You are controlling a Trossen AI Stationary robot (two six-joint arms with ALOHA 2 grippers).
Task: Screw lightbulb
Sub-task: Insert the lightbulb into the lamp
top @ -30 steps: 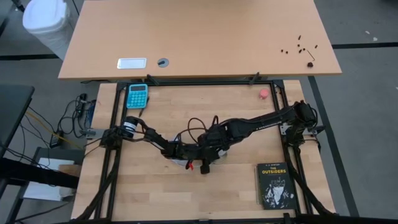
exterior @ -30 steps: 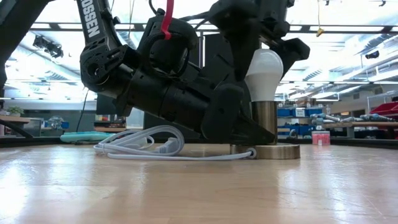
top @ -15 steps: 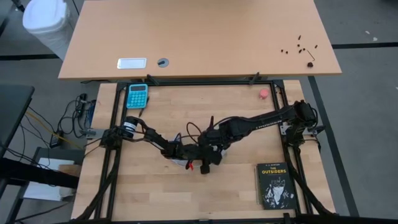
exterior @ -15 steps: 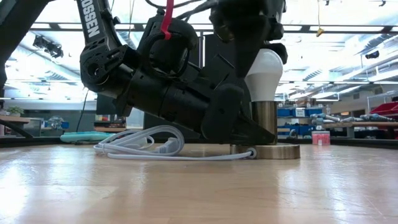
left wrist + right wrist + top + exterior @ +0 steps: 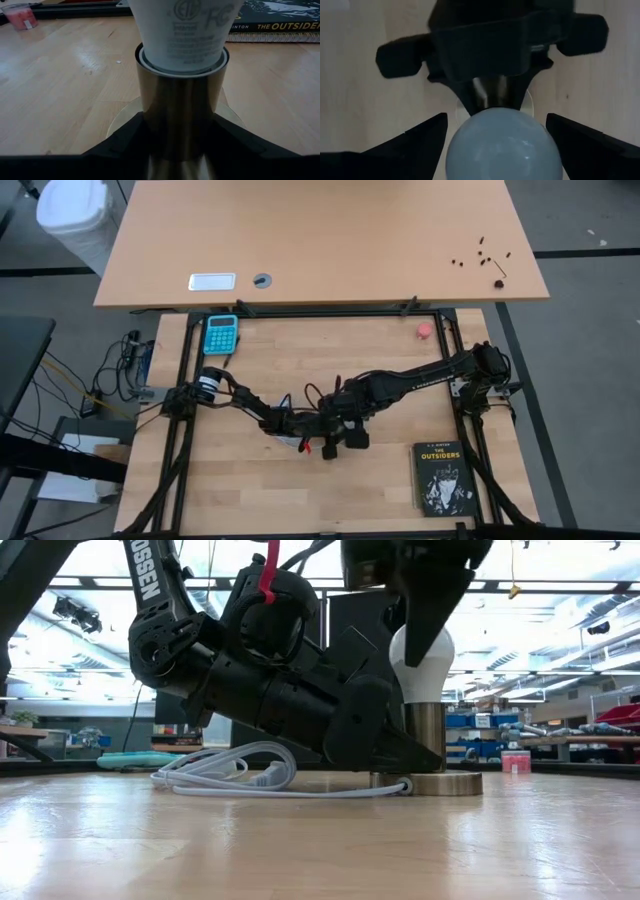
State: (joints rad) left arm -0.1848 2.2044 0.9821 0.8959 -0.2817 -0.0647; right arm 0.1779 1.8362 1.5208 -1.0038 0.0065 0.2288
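The white lightbulb [image 5: 432, 680] stands upright in a brass socket stem [image 5: 428, 735] on a round base disc [image 5: 445, 783], near the table's middle. My left gripper [image 5: 180, 131] lies low beside the base, reaching in from the table's left, shut on the stem. My right gripper [image 5: 497, 125] hangs over the bulb, pointing down, its two fingers on either side of the bulb's dome [image 5: 502, 145]. In the high view both grippers [image 5: 335, 432] meet at one spot and hide bulb and socket. My left gripper pinches the brass stem's lower part [image 5: 180, 120] between its two fingers [image 5: 125, 137]. It comes in slanting slightly down from the table's left. The stem stands upright, its disc flat on the table. My right gripper has the bulb's wide dome [image 5: 470, 145] between its two open fingers [image 5: 427, 137], from above, pointing down. A narrow gap shows at one side. The bulb stands upright with its neck [image 5: 182, 50] in the socket.
The socket's white cord [image 5: 230, 775] lies coiled on the table beside my left gripper. A black book [image 5: 441, 477] lies at the near right, a blue calculator [image 5: 221, 334] at the far left, a small pink-red object [image 5: 425, 331] at the far right.
My right gripper has rolled about its own downward line while staying over the bulb. In the low view one finger has swung from the bulb's side round to its front. My left gripper and the socket have kept still.
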